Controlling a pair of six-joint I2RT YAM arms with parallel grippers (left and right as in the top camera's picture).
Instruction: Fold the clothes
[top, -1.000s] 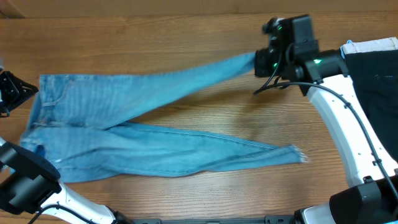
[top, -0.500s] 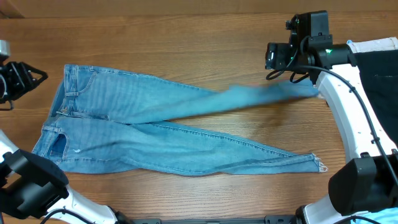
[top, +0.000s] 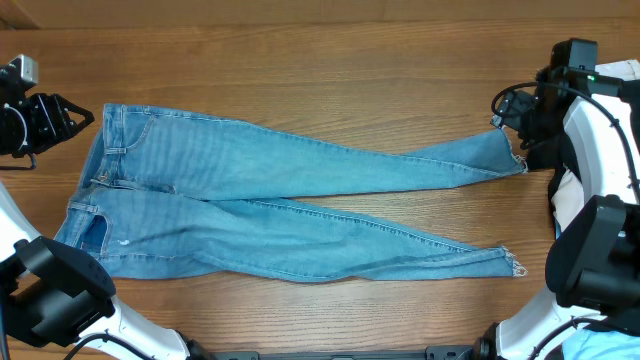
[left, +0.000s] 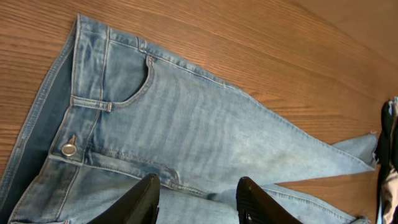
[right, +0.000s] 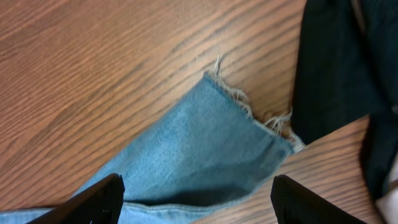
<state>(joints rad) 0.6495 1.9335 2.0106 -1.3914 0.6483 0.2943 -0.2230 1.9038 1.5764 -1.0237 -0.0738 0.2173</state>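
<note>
The clothes, a pair of light-blue jeans (top: 260, 200), lie flat on the wooden table with the waistband (left: 81, 106) at the left and both legs running right. The upper leg's frayed hem (right: 249, 112) lies under my right gripper (right: 199, 202), which is wide open with nothing between its fingers. Seen from overhead, the right gripper (top: 515, 125) hovers just above that hem (top: 508, 155). My left gripper (top: 72, 120) sits just left of the waistband. In its wrist view the left gripper (left: 198, 199) is open over the denim near the crotch seam, holding nothing.
A dark cloth (right: 336, 68) lies beside the upper hem at the table's right side. The lower leg's hem (top: 510, 265) reaches toward the front right. Bare wood (top: 300, 70) runs along the back.
The right gripper pulled the upper leg to the right, opened and let it drop flat. The left gripper opened partway beside the waistband. The whole pair shifted right.
</note>
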